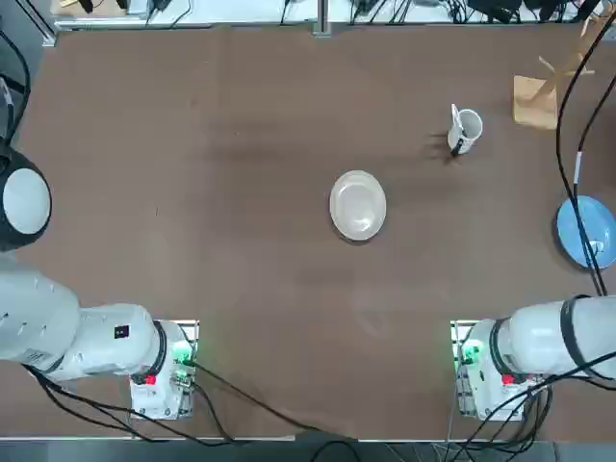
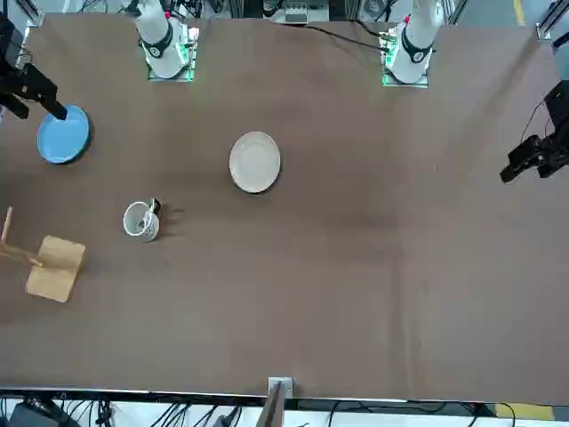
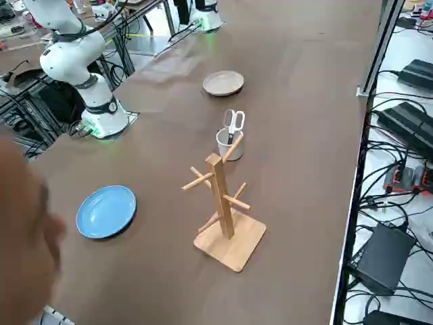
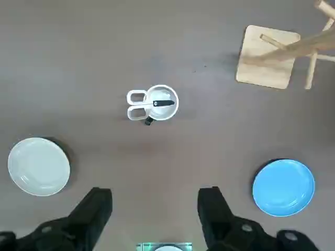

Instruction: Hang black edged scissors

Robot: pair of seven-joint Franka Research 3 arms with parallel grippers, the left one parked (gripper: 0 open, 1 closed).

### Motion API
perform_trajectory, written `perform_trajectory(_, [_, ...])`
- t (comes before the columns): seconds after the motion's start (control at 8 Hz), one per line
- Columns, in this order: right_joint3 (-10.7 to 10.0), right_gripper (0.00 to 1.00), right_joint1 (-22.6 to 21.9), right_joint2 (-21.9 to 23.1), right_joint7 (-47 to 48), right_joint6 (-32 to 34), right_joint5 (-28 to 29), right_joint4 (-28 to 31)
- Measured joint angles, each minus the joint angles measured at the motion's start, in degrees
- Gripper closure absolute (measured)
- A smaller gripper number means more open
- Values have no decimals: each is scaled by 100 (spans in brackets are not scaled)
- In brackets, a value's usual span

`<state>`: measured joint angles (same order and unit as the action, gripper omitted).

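Scissors (image 4: pixel 140 104) stood in the mug (image 4: pixel 159 102), loops up.
The right gripper (image 4: pixel 155 206) hung high over the brown table (image 4: pixel 157 42), its dark fingers spread wide, holding nothing; a wooden peg rack (image 3: pixel 222 210) stood nearby.

The scissors (image 4: pixel 140 105) stand in the mug (image 4: pixel 159 103), their handle loops sticking up over its rim. The mug sits on the table (image 1: pixel 241 289) on the robot's right half, far from the bases. The rack (image 3: pixel 221 203) stands further right, near the far right corner. One plate (image 1: pixel 358 205) lies at mid-table, left of the mug; another plate (image 1: pixel 587 231) lies near the right edge, nearer the robot than the rack. The right end effector (image 4: pixel 154 209) hangs high above the table, its fingers spread apart, with the mug beneath and ahead of it.
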<state>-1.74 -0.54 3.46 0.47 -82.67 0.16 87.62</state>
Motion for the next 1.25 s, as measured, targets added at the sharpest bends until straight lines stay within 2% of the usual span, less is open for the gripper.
perform_trajectory(0.5, [70,0,-51,-107,86,-2,-118,4])
perform_trajectory(0.62, [146,0,-184,-284,399,-11,-338,10])
perform_trajectory(0.88, [246,0,-783,-847,1124,-195,-898,28])
perform_trajectory(1.25, [269,0,-1345,-1726,1630,-555,-1514,23])
